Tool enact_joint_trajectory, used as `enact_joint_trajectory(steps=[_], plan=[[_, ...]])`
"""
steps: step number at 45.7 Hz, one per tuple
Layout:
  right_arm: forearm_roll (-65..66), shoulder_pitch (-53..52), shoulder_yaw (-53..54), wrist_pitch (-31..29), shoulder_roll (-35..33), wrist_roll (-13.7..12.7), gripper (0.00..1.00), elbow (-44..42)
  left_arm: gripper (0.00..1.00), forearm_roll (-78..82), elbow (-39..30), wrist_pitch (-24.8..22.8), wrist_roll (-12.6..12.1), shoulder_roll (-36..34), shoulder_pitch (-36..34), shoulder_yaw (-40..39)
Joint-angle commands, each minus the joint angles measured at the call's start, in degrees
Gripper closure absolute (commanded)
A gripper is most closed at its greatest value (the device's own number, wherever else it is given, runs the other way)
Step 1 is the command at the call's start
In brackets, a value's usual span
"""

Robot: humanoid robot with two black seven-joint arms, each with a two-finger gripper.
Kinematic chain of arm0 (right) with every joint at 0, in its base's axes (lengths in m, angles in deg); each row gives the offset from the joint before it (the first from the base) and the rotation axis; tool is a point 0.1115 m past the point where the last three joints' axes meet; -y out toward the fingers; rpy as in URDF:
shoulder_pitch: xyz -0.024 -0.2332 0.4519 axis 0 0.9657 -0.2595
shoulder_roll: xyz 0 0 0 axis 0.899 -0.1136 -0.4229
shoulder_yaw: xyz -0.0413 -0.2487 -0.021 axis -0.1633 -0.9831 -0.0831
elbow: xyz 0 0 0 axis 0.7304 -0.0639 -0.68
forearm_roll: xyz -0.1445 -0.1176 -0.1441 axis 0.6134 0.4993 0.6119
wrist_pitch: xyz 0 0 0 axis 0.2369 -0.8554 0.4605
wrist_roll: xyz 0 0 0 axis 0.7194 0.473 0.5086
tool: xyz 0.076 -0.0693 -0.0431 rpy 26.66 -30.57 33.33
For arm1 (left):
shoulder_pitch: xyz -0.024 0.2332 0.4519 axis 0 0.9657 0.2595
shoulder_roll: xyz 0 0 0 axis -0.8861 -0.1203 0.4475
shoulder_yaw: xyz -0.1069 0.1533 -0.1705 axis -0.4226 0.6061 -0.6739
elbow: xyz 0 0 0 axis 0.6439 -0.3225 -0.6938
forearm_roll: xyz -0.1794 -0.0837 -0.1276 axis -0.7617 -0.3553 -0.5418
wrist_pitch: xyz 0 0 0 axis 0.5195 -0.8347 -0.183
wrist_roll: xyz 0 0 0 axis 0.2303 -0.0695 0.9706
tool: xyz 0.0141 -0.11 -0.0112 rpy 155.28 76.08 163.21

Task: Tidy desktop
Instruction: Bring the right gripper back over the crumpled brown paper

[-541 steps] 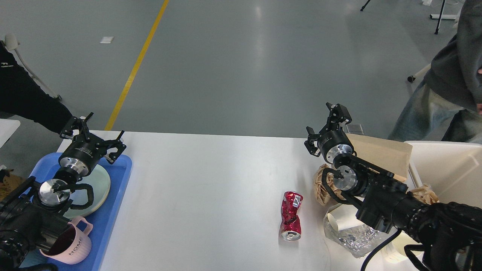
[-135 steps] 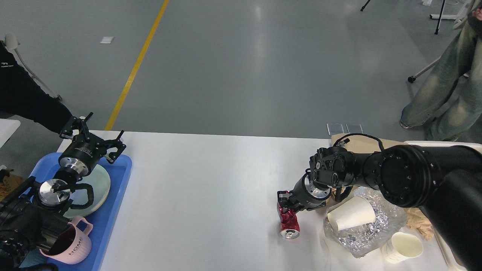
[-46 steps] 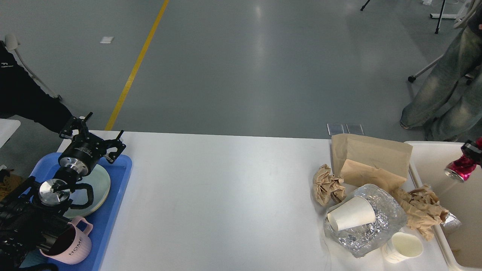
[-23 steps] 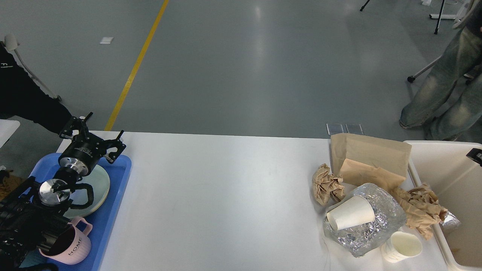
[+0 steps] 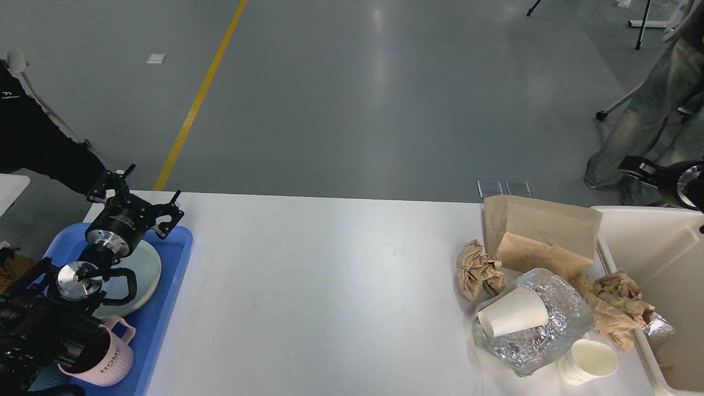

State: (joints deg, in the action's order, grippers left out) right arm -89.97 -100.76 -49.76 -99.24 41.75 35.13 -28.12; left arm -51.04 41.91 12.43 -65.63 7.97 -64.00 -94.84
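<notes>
Head view shows our counter [image 5: 330, 286], a broad white matte slab with rounded corners, filling the lower frame; our left claw [image 5: 140, 201] hovers over its far left corner, fingers spread wide and empty, while our right claw [image 5: 641, 168] sits beyond the far right edge, small and dark, so we cannot tell its state; a beige plastic bin [image 5: 649, 242] stands at the right end; a blue plastic tray [image 5: 176, 269] lies at the left, carrying a pale round plate [image 5: 148, 264] and a smooth pink mug [image 5: 110, 357]; flat brown paper bags [image 5: 542, 225] lie near the bin; crinkled silver foil [image 5: 542, 335] holds a tipped white paper cup [image 5: 514, 319]; a second cup [image 5: 588, 360] stands just beside; crumpled brown paper wads [image 5: 477, 269] flank the foil.
</notes>
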Motion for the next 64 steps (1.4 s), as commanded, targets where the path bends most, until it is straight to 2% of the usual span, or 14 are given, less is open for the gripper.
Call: enact_joint_trajectory(steps=[1, 15, 29, 39, 44, 50, 57, 64], plan=[[-0.1, -8.2, -5.1, -8.9, 4.1, 0.1, 0.00, 4.0, 0.03, 0.0, 0.0, 0.0, 0.0, 0.0, 0.0, 0.0], [-0.4, -19.9, -9.2, -21.8, 12.7, 0.2, 0.00, 8.6, 0.03, 0.0, 0.0, 0.0, 0.1, 0.0, 0.0, 0.0], [-0.4, -33.2, -11.2, -29.7, 16.1, 0.2, 0.00, 14.9, 0.03, 0.0, 0.0, 0.0, 0.1, 0.0, 0.0, 0.0], [-0.2, -41.7, -11.5, -30.1, 18.7, 0.1, 0.00, 18.7, 0.03, 0.0, 0.0, 0.0, 0.1, 0.0, 0.0, 0.0], [0.0, -42.4, -11.3, -30.0, 19.9, 0.2, 0.00, 20.1, 0.03, 0.0, 0.0, 0.0, 0.1, 0.0, 0.0, 0.0], [0.0, -37.2, -10.2, -28.2, 20.5, 0.1, 0.00, 19.5, 0.03, 0.0, 0.0, 0.0, 0.1, 0.0, 0.0, 0.0], [0.3, -30.3, -8.9, -22.6, 20.4, 0.1, 0.00, 19.4, 0.03, 0.0, 0.0, 0.0, 0.1, 0.0, 0.0, 0.0], [0.4, -24.3, -7.6, -22.1, 20.5, 0.1, 0.00, 19.4, 0.03, 0.0, 0.0, 0.0, 0.1, 0.0, 0.0, 0.0]])
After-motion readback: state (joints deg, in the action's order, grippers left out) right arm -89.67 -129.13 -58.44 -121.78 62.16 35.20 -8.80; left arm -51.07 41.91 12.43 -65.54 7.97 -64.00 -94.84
